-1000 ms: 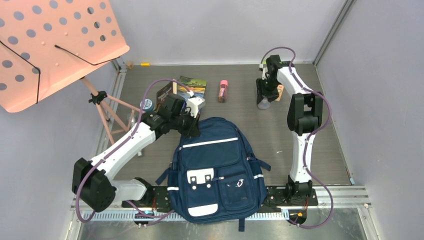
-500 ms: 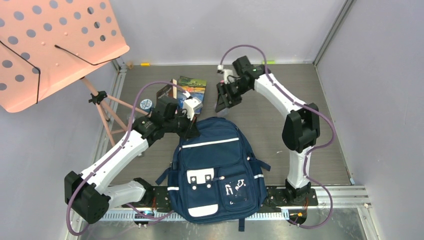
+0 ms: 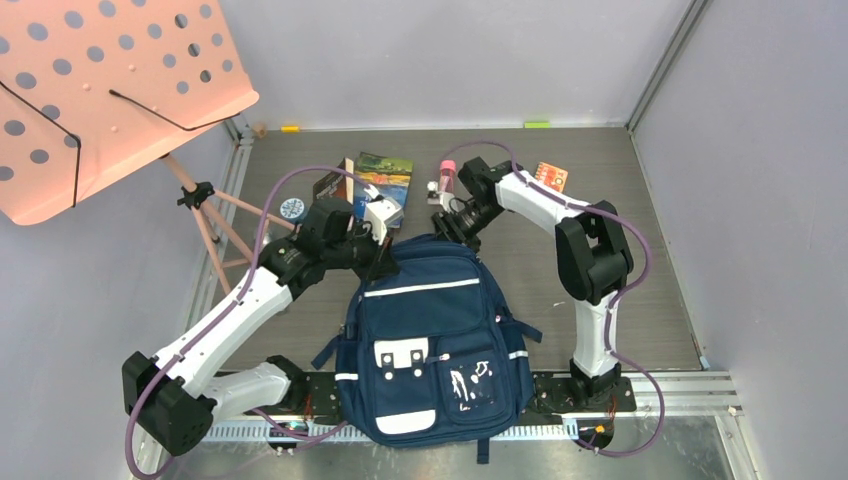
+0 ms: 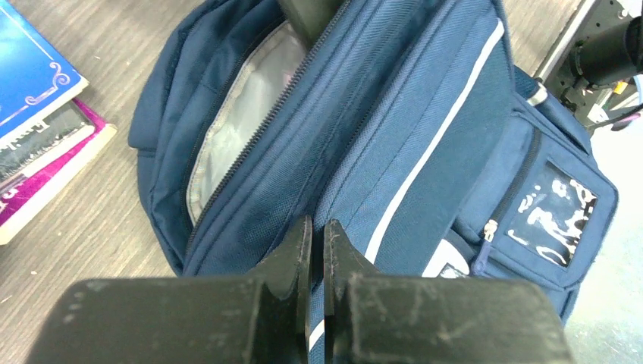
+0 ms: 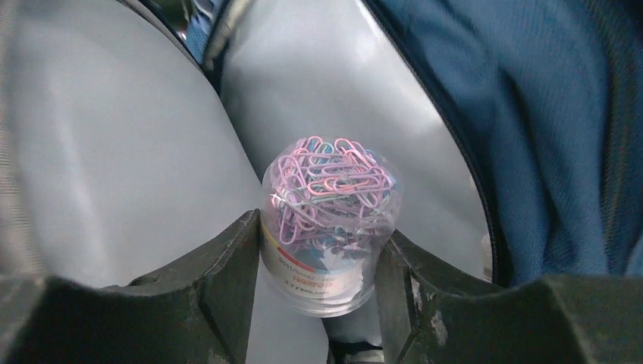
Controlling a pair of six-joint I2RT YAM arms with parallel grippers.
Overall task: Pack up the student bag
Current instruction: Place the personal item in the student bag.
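Right tool (image 5: 317, 241) clamps a paper-clip tub (image 5: 327, 189) inside the student bag (image 5: 546, 114); left tool (image 4: 318, 236) closed at its rim.

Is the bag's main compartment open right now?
Open: the student bag shows grey lining between parted zipper edges, with the left gripper shut on its fabric.

Pink music stand (image 3: 110, 90), books (image 3: 385, 172), pink bottle (image 3: 447, 176)

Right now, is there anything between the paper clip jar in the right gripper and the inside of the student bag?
Nothing visible. The right gripper holds the paper clip jar at the mouth of the open bag, with only bare grey lining beyond it. The left gripper pinches the student bag at its top edge, and the opening gapes.
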